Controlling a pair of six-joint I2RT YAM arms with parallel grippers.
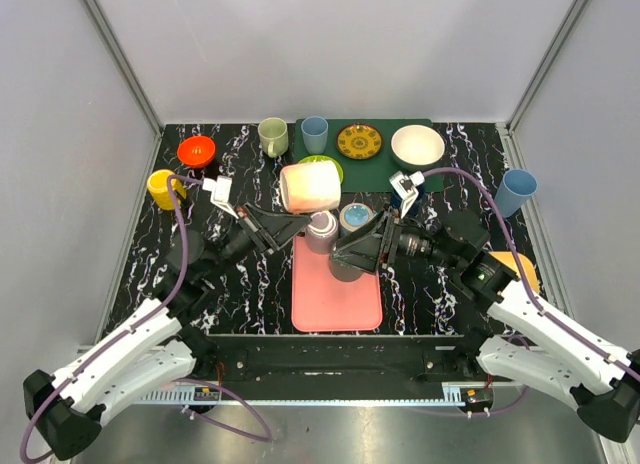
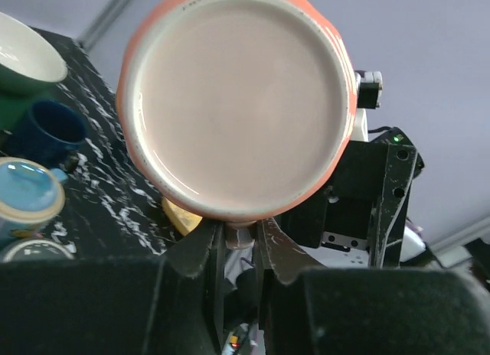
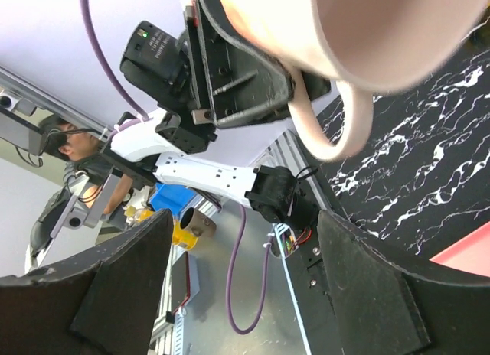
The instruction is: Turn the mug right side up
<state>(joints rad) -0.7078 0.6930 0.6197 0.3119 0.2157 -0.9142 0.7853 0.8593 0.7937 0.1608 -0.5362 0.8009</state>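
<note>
ok so the mug is up in the air right now, lying on its side above the far end of the pink mat, clear of the worktop; its base faces the left wrist camera and its mouth points toward the right arm; I'd call that roughly halfway through the flip, not done yet

the left gripper is pressed together on a narrow pink bit just below the base, which looks like the handle; as far as I can see that pinch is the only thing carrying the mug; the right gripper is spread wide with nothing between its fingers, sitting near the mouth end but apart from it

handling-wise: it looks like glazed ceramic, so stiff, probably on the heavy side, slick, and likely to chip or crack if it drops onto the worktop; a pinch on the handle alone leaves the whole body hanging off to one side, so my guess is it wants to swing or twist in that grip

if the second arm takes it, the safest hold is probably over the rim wall, one finger inside the mouth and one outside; whether the fingers could span the whole body I can't tell; then lower it base first onto the mat, slowly, before letting go
</note>
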